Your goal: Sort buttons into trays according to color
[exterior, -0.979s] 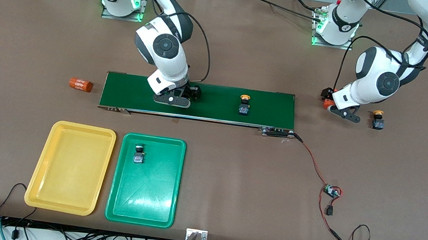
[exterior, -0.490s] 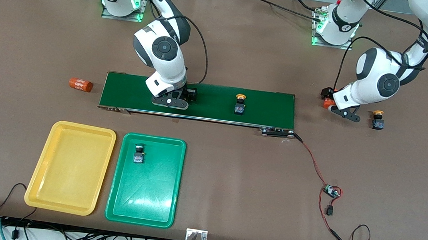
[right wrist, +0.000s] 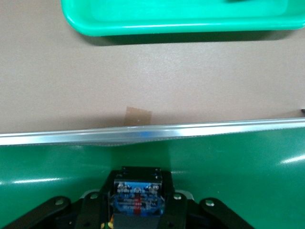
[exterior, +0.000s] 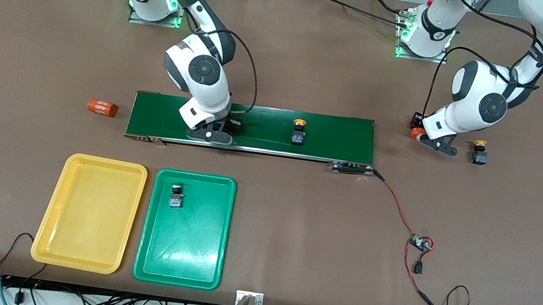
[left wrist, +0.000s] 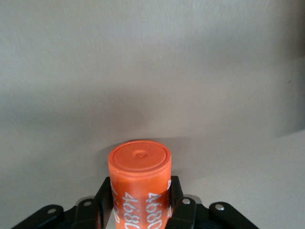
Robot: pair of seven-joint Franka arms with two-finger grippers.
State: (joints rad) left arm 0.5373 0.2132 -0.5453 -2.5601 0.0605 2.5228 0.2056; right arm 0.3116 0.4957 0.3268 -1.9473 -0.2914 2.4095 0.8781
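Risk: right gripper (right wrist: pixel 136 210) carries its button (right wrist: pixel 137 199) (cap colour hidden) to the wrong tray, green (exterior: pixel 181 260) vs yellow (exterior: pixel 84 249). It's low over the belt (exterior: pixel 334 136), clamped on it. Left gripper (left wrist: pixel 139 207) is low by the belt end, clamped on an orange cylinder (left wrist: pixel 139 183), not a button

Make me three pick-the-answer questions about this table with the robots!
1. The small push-button lying in a tray is in: A the green plastic tray; B a blue tray; C a red tray.
2. Yellow-capped push-buttons lying free: A one; B two; C five.
3. The left gripper is: A open; B shut on a button; C shut on an orange cylinder.
Answers: 1 A, it rests inside the green rim. 2 B, one on the dark green conveyor belt, one on the brown table. 3 C, its fingers clamp the cylinder.
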